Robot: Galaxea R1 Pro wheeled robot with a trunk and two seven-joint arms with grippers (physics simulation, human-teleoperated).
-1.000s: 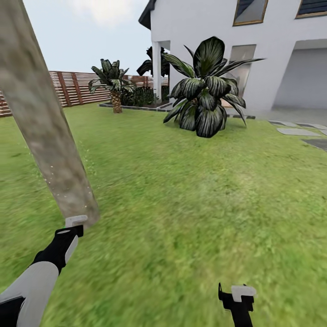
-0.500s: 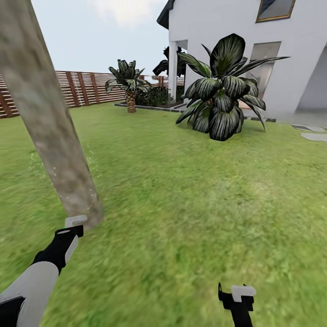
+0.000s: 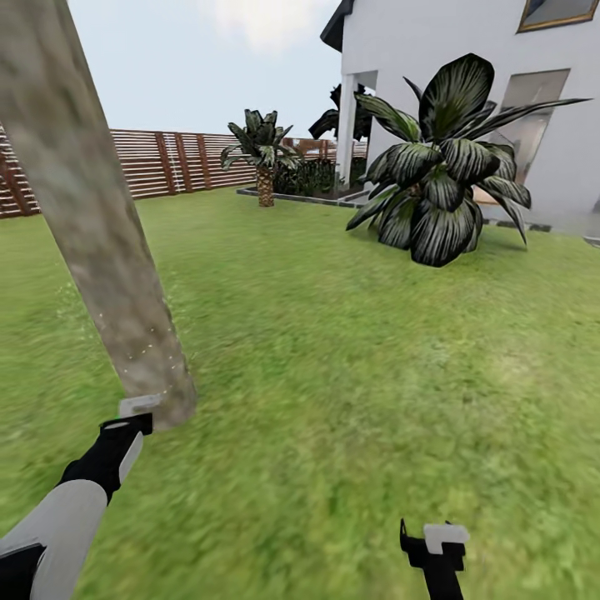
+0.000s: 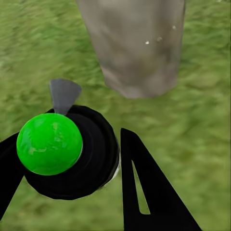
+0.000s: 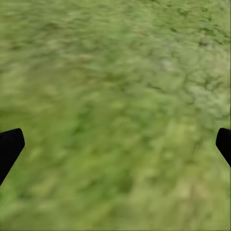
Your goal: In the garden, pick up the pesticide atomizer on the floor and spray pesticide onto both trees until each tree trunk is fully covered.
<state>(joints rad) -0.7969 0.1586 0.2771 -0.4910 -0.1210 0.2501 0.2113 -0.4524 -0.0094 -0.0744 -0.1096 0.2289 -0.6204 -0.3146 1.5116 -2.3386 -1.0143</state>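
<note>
— Where is the sprayer?

— The left gripper [image 4: 72,163] is clamped around it. In the left wrist view the sprayer [image 4: 67,154] shows as a round black body with a bright green ball on top and a grey nozzle pointing toward the base of the tree trunk [image 4: 137,45]. One black finger [image 4: 147,192] sits just beside the black body, the other at the far side of it.

— And how close is the trunk?

— Near. In the head view the trunk [image 3: 92,225] rises at a slant on the robot's left side, thick and pale grey-brown, and its foot meets the lawn [image 3: 350,358] right in front of the left gripper [image 3: 133,412]. A pale grey piece at the tip of that arm overlaps the bottom of the trunk in the picture; whether they touch cannot be told.

— Any spray on the bark?

— A few tiny pale specks [image 3: 142,354] dot the lower part of the trunk in the head view, and two or three specks [image 4: 159,39] show in the left wrist view. Most of the bark looks bare of them.

— The right arm?

— The right gripper [image 3: 433,546] hangs low over the grass, holding nothing. In the right wrist view its two black fingertips [image 5: 9,147] stand wide apart with only lawn [image 5: 115,110] between them.

— What lies beyond?

— A brown slat fence [image 3: 183,162], a small palm [image 3: 262,150], a big dark broad-leaved plant [image 3: 446,175] and a white house [image 3: 467,50].
</note>
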